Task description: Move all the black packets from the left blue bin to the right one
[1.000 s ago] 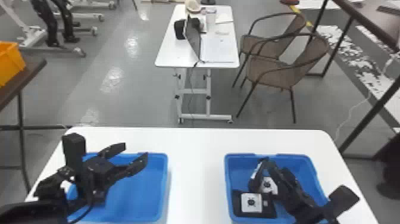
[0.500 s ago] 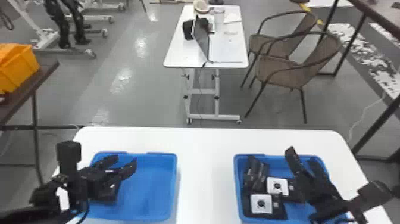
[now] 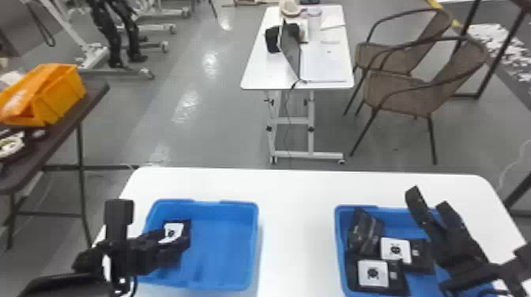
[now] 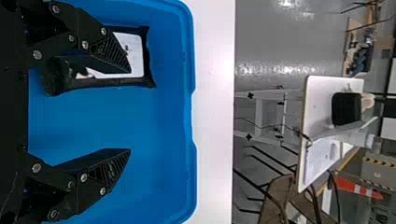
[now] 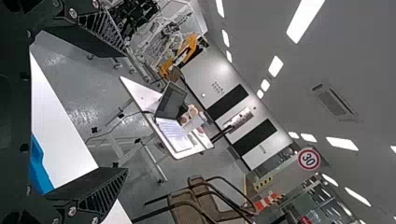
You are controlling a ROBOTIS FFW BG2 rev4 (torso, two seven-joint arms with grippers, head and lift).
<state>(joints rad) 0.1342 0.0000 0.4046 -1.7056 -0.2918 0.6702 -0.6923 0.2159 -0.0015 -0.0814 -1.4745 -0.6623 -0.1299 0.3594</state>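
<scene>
I have my left arm (image 3: 67, 285) in from the near left, left gripper (image 3: 176, 238) partly open. My right arm (image 3: 484, 272) enters at near right, right gripper (image 3: 428, 200) tilted up and far, tips apart.

Open laptop (image 3: 322, 65) is parked on a white wheeled desk (image 3: 266, 75), two brown armchairs (image 3: 418, 93) are bunched beside it, orange bin (image 3: 61, 98) is perched on a dark table (image 3: 29, 162)
</scene>
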